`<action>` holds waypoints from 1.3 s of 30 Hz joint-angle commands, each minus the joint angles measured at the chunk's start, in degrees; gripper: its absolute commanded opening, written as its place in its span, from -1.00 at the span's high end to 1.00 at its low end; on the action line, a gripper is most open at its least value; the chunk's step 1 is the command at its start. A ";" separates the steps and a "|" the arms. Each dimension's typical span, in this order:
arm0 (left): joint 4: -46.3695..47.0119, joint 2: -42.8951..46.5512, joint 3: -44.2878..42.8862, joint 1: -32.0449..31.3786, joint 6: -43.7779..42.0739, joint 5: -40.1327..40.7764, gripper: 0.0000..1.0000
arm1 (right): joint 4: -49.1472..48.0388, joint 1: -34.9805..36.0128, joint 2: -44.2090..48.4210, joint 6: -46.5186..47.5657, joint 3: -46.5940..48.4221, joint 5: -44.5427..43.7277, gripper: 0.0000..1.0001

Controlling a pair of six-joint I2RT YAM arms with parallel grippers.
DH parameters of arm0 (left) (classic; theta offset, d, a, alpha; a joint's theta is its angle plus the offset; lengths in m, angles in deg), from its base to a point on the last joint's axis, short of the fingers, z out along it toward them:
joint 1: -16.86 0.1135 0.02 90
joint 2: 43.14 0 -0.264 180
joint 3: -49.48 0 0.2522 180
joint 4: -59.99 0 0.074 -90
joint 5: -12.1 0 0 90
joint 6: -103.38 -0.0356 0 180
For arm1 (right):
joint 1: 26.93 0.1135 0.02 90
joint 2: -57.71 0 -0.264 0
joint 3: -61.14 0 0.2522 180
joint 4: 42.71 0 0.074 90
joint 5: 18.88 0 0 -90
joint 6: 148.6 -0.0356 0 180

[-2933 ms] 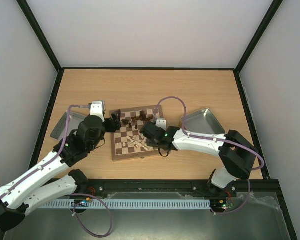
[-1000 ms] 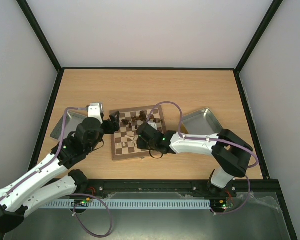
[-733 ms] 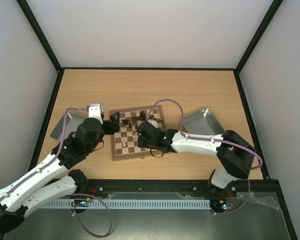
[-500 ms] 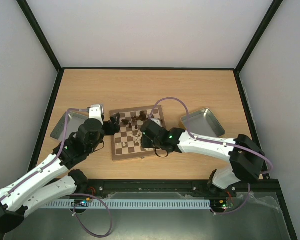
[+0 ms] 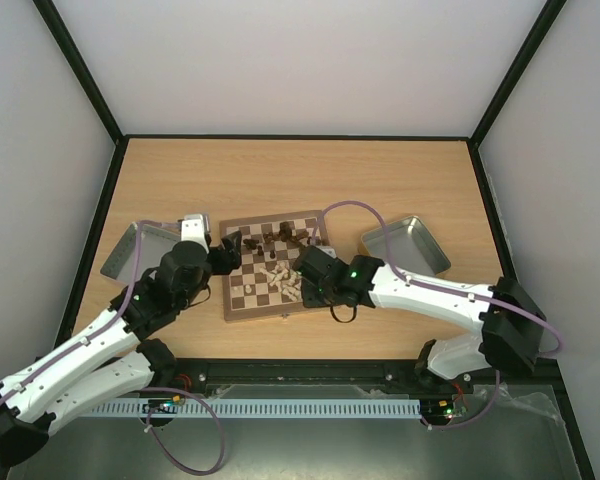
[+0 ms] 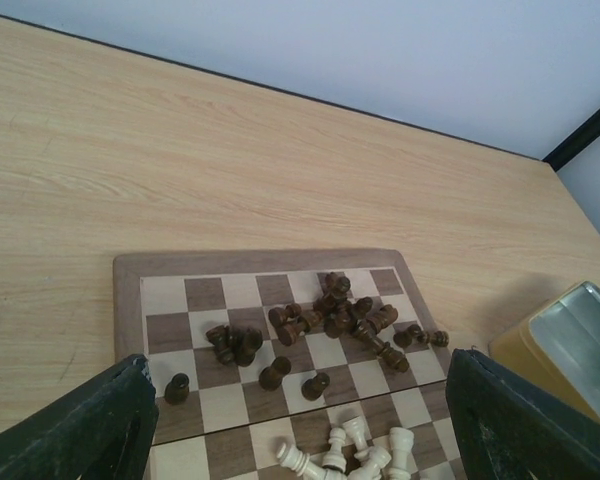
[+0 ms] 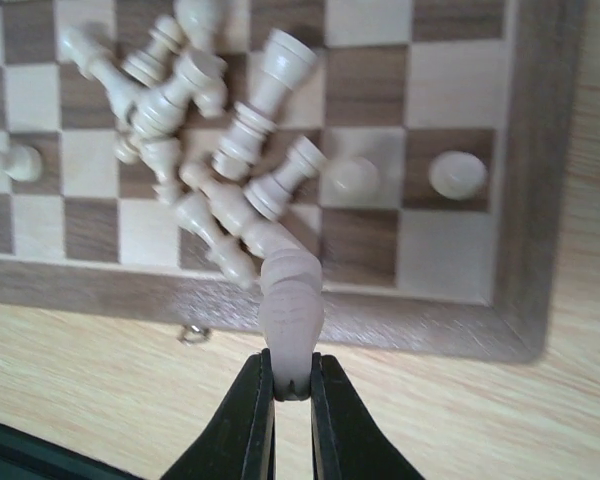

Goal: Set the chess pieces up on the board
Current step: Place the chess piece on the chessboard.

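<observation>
I find the right gripper (image 7: pixel 291 375) with jaws pinched tight on a pale cream piece (image 7: pixel 291 300), poised over the near border of the board (image 7: pixel 540 200), which sits toward the near edge of the counter (image 5: pixel 280 180). Toppled cream pieces (image 7: pixel 210 150) lie heaped just beyond it. The left gripper (image 5: pixel 231 250) has jaws spread wide, holding nothing, by the board's far-left corner; dark pieces (image 6: pixel 330 315) lie jumbled ahead.

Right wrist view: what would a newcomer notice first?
The right pincer is clamped on a cream piece above the border of the board. Just beyond it lies a toppled cream heap. In the left wrist view, dark pieces lie jumbled on the far rows.
</observation>
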 commanded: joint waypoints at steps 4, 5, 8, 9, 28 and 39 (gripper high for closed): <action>2.45 0.44 2.03 0.07 0.54 0.40 -0.62 | 12.39 0.40 0.39 2.61 -0.93 -0.40 0.85; 2.25 0.50 2.00 0.06 0.39 0.59 -0.62 | 12.35 0.46 -0.43 3.03 -0.18 0.25 0.85; 0.84 0.89 1.19 0.07 0.36 1.27 -0.62 | 12.68 0.44 -3.25 4.72 3.80 2.08 0.86; 0.02 1.15 0.57 0.07 0.60 1.69 -0.62 | 12.73 0.56 -3.98 5.40 5.30 2.74 0.86; -8.23 14.62 -6.25 0.24 -2.09 14.36 -0.65 | 18.37 9.09 -31.91 11.18 35.50 1.57 0.85; -8.54 15.97 -5.69 0.24 -1.81 14.36 -0.67 | 21.58 9.22 -37.72 11.54 42.61 0.34 0.79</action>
